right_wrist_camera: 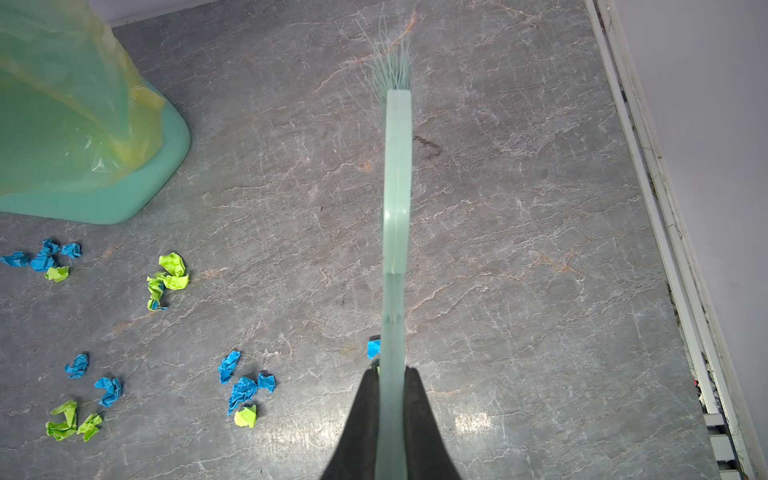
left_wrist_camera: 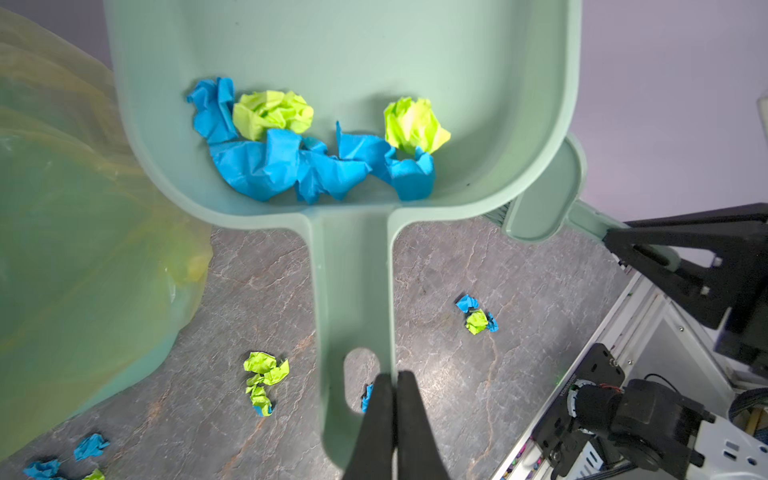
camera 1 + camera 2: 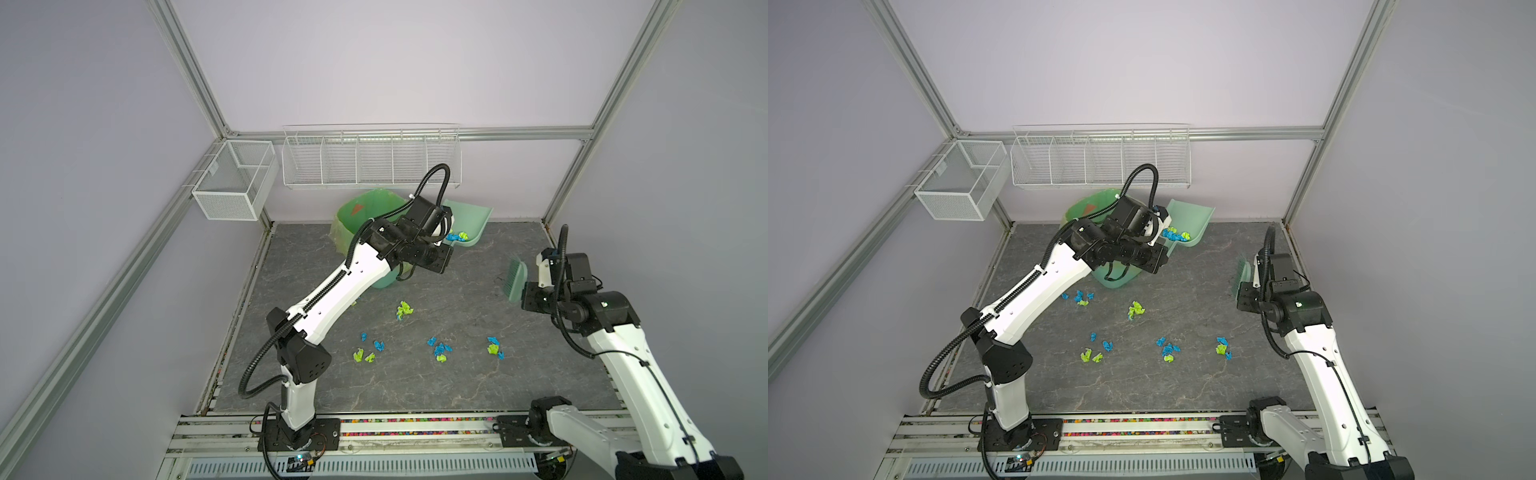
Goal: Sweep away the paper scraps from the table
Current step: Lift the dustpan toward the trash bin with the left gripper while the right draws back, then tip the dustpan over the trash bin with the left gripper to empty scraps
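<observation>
My left hand clamps the dustpan handle, paper scraps inside; my right hand clamps the brush above the littered tabletop.

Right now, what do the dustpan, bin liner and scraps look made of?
Dustpan: probably moulded plastic, pale green with a smooth satin finish; walls and handle look like one rounded piece.
Bin liner: thin translucent yellowish plastic film, judging by its wrinkles and glossy folds.
Scraps: paper, matte blue and lime, crumpled with sharp creases.
</observation>
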Controlling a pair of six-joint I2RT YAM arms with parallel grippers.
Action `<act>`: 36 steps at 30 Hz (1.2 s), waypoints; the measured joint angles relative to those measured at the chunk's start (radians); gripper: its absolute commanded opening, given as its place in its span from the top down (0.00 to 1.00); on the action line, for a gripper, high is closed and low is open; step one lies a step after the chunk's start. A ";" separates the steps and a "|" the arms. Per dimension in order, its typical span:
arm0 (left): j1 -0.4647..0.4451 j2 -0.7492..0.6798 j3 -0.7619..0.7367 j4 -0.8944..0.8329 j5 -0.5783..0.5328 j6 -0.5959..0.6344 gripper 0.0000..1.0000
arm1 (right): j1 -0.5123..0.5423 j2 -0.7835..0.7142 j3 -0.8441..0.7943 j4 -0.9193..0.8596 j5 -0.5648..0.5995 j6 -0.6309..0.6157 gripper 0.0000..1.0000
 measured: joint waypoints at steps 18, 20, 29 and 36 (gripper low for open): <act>0.171 -0.146 -0.163 0.216 0.090 -0.150 1.00 | -0.002 0.000 0.000 0.001 -0.004 -0.011 0.93; 0.178 -0.153 -0.174 0.237 0.096 -0.161 1.00 | -0.002 0.000 0.000 0.005 -0.010 -0.011 0.93; 0.232 -0.174 -0.263 0.329 0.164 -0.217 1.00 | -0.002 -0.012 -0.006 0.023 -0.023 -0.011 0.93; 0.298 -0.220 -0.378 0.422 0.209 -0.280 1.00 | -0.002 -0.028 -0.019 0.022 -0.023 -0.011 0.93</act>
